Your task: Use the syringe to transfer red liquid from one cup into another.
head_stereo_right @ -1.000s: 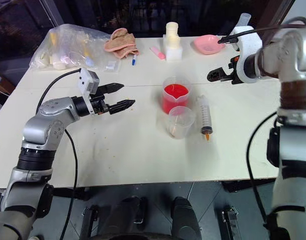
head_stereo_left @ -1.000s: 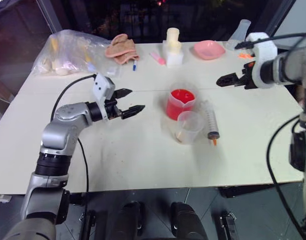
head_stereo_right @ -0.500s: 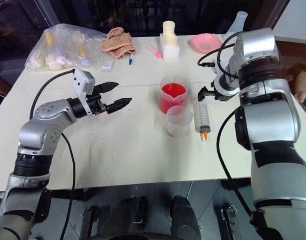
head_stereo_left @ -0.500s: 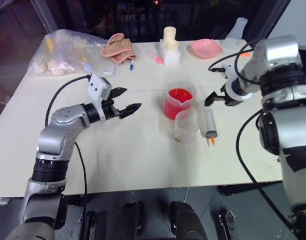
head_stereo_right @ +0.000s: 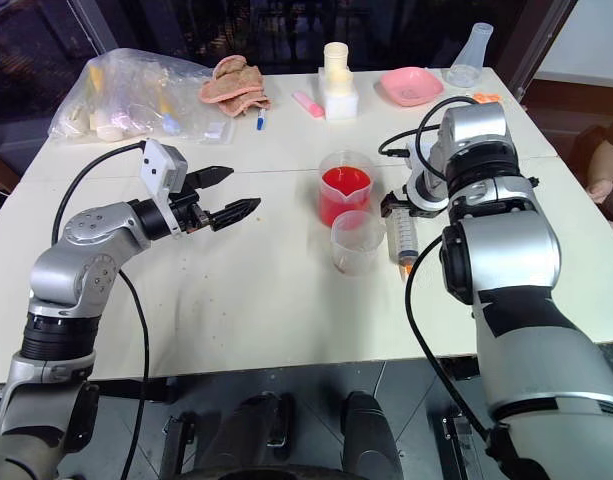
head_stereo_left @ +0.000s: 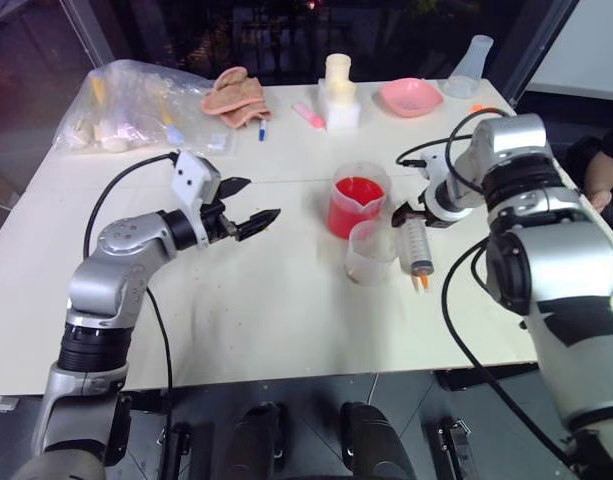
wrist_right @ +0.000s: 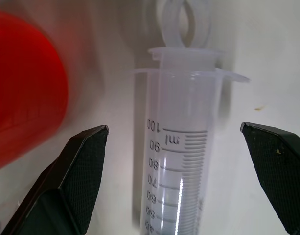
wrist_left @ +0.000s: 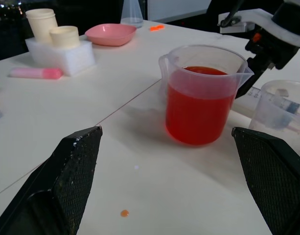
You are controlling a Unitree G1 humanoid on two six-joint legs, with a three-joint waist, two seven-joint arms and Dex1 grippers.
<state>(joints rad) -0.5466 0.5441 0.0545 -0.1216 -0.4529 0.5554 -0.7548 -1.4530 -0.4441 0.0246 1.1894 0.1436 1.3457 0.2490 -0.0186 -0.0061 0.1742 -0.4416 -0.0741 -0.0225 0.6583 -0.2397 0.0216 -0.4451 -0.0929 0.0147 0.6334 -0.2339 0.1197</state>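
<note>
We take the red cup (head_stereo_right: pixel 346 193) as our landmark, and the step in hand, as we judge it, is picking up the syringe (head_stereo_right: pixel 402 232).

Nearest to us, just in front of the red cup and touching or almost touching it, stands the small cup (head_stereo_right: pixel 357 241), colourless and, as far as we can tell, empty. The syringe lies flat on the table (head_stereo_right: pixel 276 320) just to the red cup's right, orange tip towards us, plunger ring pointing away. The right gripper (head_stereo_left: pixel 414 214) hangs over the syringe's far end, fingers spread wide and holding nothing; in the right wrist view the barrel (wrist_right: pixel 181 161) lies between the two fingers, lengthwise to them, with the flange ahead.

To do this well, we would lower until the fingers flank the barrel below the flange, then close gently. We would keep the left finger off the red cup, which is full of liquid (wrist_left: pixel 198 110) and close by.

Well to the red cup's left, the left gripper (head_stereo_left: pixel 256 206) hovers above the table, fingers wide, empty. Far behind the red cup sits a pink dish (head_stereo_left: pixel 411 97).
</note>
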